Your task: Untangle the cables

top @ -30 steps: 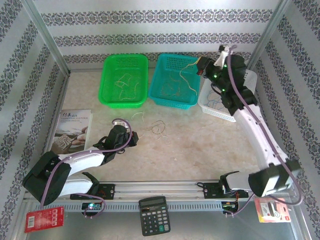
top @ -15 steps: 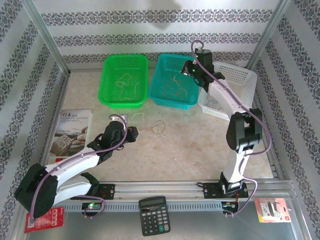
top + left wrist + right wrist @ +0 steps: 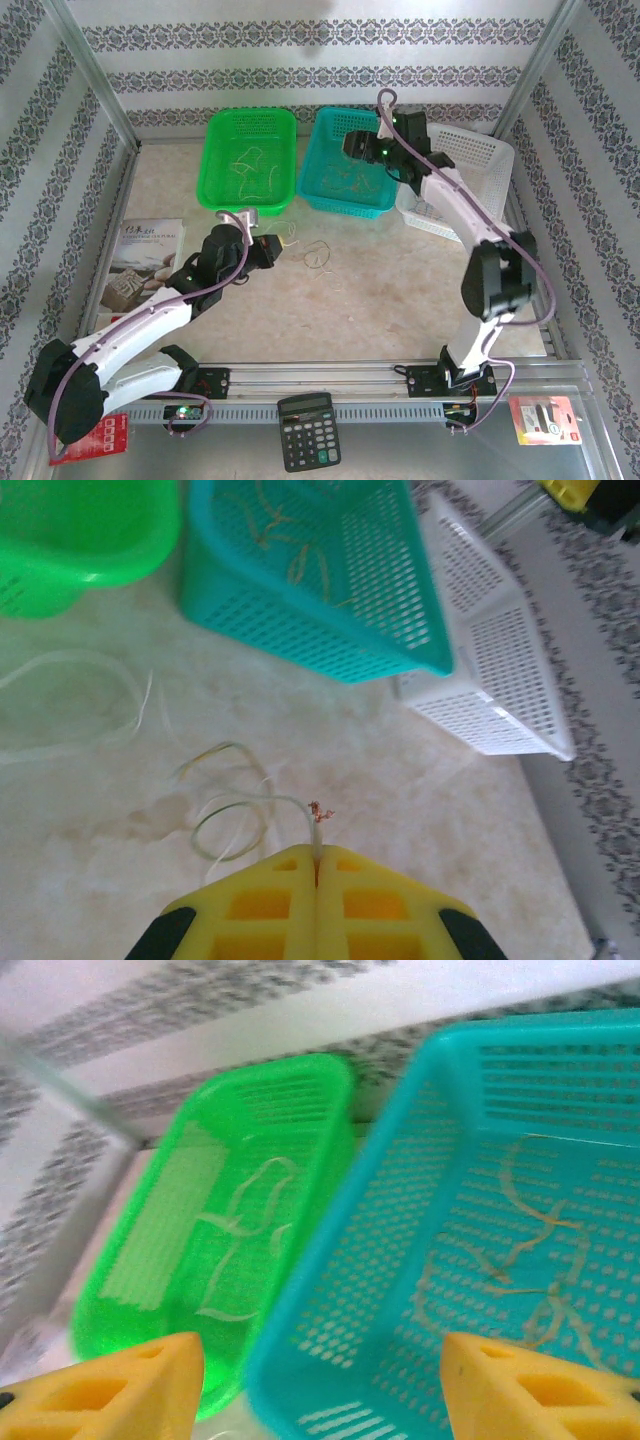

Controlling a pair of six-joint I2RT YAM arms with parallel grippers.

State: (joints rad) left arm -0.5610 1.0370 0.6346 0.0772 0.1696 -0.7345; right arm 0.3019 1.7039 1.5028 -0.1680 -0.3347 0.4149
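Note:
My left gripper [image 3: 272, 247] is shut on the end of a thin pale cable [image 3: 318, 832], whose bare copper tip [image 3: 321, 812] sticks out past the jaws. That cable curls away in loops [image 3: 226, 818] on the marble tabletop. More loose cables [image 3: 318, 255] lie just right of it. My right gripper [image 3: 352, 148] hangs open above the teal basket [image 3: 322, 190] with nothing between its fingers [image 3: 150, 1380]. Yellowish cables [image 3: 530, 1260] lie in the teal basket. Whitish cables [image 3: 245, 1250] lie in the green basket [image 3: 208, 190].
A white basket [image 3: 470, 165] stands right of the teal one, under the right arm. A booklet [image 3: 145, 260] lies at the left. A calculator [image 3: 308, 430] and red packets [image 3: 88, 440] sit at the near edge. Another whitish loop [image 3: 70, 695] lies on the table.
The right arm has swung left and down, further over the teal basket, and its jaws have opened. The left gripper has moved away from the bases toward the green basket, still shut.

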